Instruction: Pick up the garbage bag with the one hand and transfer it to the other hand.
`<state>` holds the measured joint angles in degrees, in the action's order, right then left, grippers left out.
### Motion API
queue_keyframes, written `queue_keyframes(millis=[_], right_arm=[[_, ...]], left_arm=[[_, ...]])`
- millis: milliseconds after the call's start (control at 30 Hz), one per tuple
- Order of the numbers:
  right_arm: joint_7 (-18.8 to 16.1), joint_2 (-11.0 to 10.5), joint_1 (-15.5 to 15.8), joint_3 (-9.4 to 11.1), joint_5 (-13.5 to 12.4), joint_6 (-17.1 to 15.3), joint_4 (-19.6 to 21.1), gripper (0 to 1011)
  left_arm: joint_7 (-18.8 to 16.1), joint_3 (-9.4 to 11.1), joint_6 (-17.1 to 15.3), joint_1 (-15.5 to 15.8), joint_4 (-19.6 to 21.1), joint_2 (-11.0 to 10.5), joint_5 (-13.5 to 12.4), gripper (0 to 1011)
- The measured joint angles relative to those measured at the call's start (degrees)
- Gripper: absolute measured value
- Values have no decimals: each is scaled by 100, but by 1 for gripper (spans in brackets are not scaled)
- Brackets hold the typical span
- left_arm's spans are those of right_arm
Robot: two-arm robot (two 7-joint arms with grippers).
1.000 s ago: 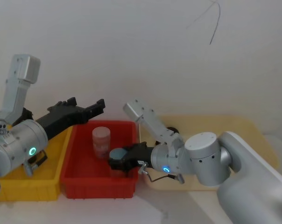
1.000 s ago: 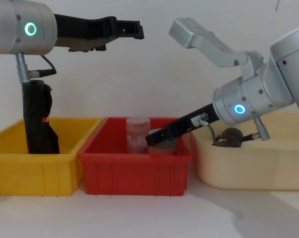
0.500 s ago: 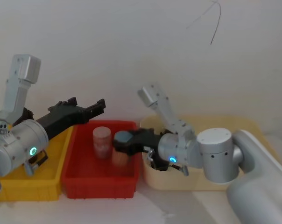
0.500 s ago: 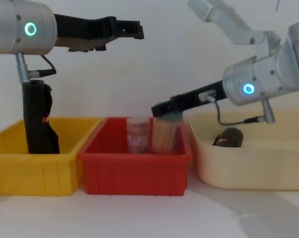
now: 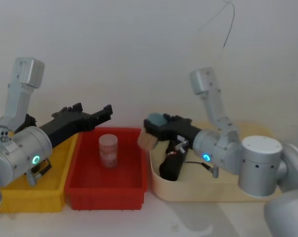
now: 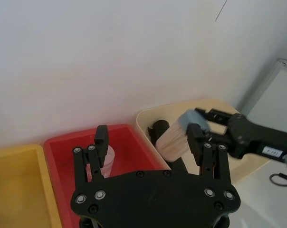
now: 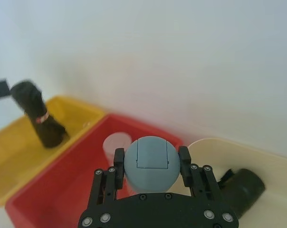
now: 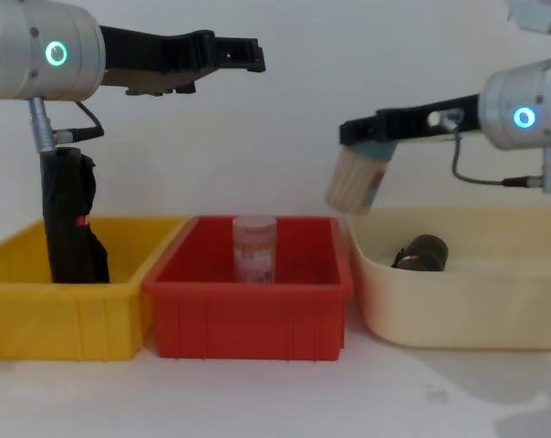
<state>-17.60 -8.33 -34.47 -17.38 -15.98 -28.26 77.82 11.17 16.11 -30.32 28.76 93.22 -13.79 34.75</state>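
A smooth black garbage bag (image 5: 171,160) roll with a white-and-red band lies in the cream tub (image 5: 228,193), seen end-on in the chest view (image 8: 423,252). A similar black banded roll (image 8: 69,214) stands upright in the yellow bin (image 8: 38,319). My left gripper (image 5: 107,111), on the green-lit arm, hangs open and empty high over the seam between the yellow and red bins (image 8: 254,55). My right gripper (image 5: 152,129), on the blue-lit arm, is shut on a grey-lidded jar of tan sticks (image 8: 356,181), held in the air over the tub's left rim.
A clear pinkish jar (image 5: 108,149) stands in the middle of the red bin (image 5: 104,195), between the yellow bin and the tub. A white wall rises close behind all three containers. Bare tabletop lies in front of them.
My right gripper has lifted the grey-lidded jar out of the red bin and carried it up and right to the cream tub's edge. The left arm has stayed still.
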Motion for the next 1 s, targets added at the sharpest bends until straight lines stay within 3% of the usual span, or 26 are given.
queue_keyframes(millis=[33, 400, 600, 800, 1000], right_arm=[[0, 0, 0, 0, 0, 0, 0, 664], [500, 119, 516, 833, -443, 314, 505, 683], [695, 179, 765, 1179, -606, 651, 673, 868], [726, 157, 954, 1295, -626, 972, 784, 998], [605, 37, 1187, 1264, -565, 1362, 936, 1001]], left_arm=[[0, 0, 0, 0, 0, 0, 0, 1000], [0, -1, 0, 0, 0, 0, 0, 1000], [0, 0, 0, 0, 0, 0, 0, 1000], [0, 0, 0, 0, 0, 0, 0, 1000], [0, 0, 0, 0, 0, -1, 0, 1000]])
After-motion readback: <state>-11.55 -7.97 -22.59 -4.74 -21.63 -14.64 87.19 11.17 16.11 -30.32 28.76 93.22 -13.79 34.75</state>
